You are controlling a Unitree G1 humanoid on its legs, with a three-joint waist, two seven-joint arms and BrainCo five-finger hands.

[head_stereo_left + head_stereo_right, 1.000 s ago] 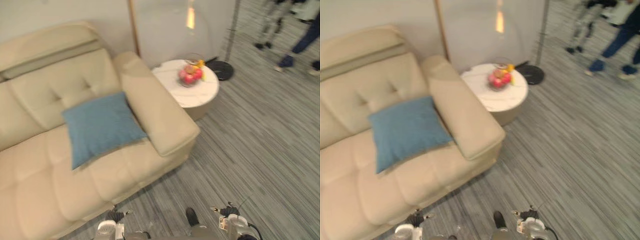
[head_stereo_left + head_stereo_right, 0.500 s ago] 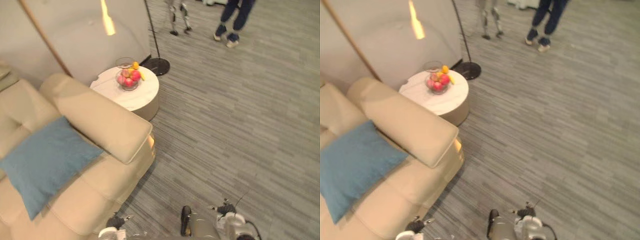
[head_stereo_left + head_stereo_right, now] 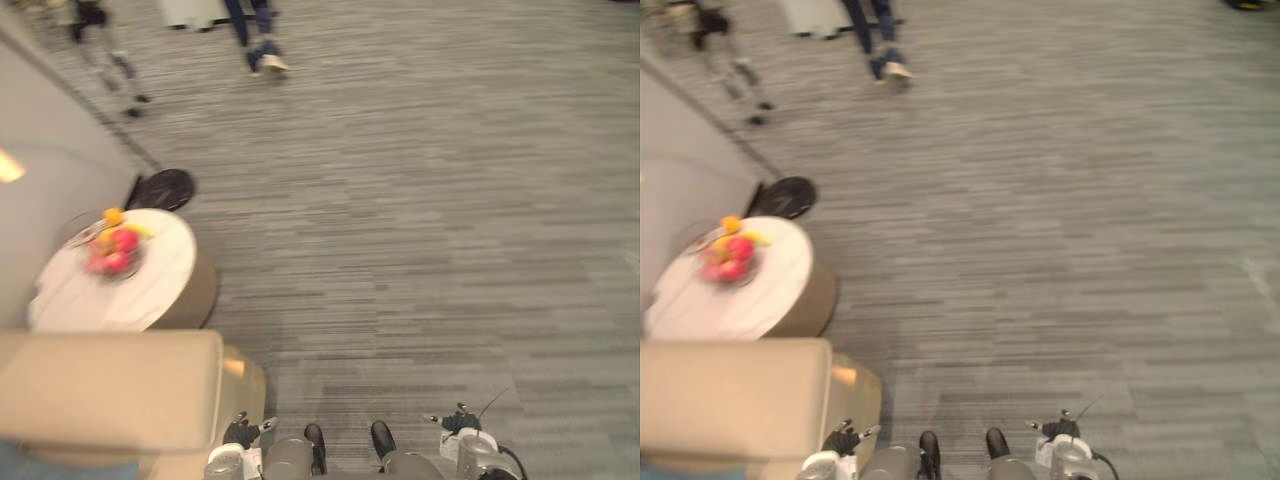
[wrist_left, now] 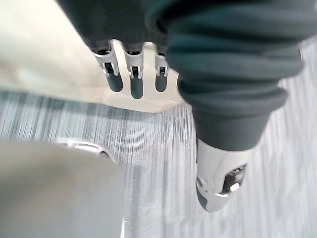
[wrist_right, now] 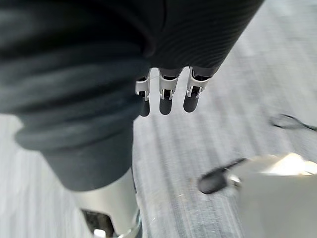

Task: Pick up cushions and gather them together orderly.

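Your view's swung off the sofa (image 3: 100, 385) onto floor (image 3: 420, 220): blue cushion (image 3: 50, 472) is a sliver well beyond the left hand (image 4: 134, 79) fingers, left and right hand (image 5: 167, 94) both straight-fingered, empty, nothing gathered.

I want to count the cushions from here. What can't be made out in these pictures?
Cushion: a blue strip at the left eye view's bottom edge, the rest cut off; number unknown.
Sofa: one arm shows, seat cut off by the edge.
Fruit bowl: blurred, fruit kinds unclear.
People: legs at the top edge, blurred.
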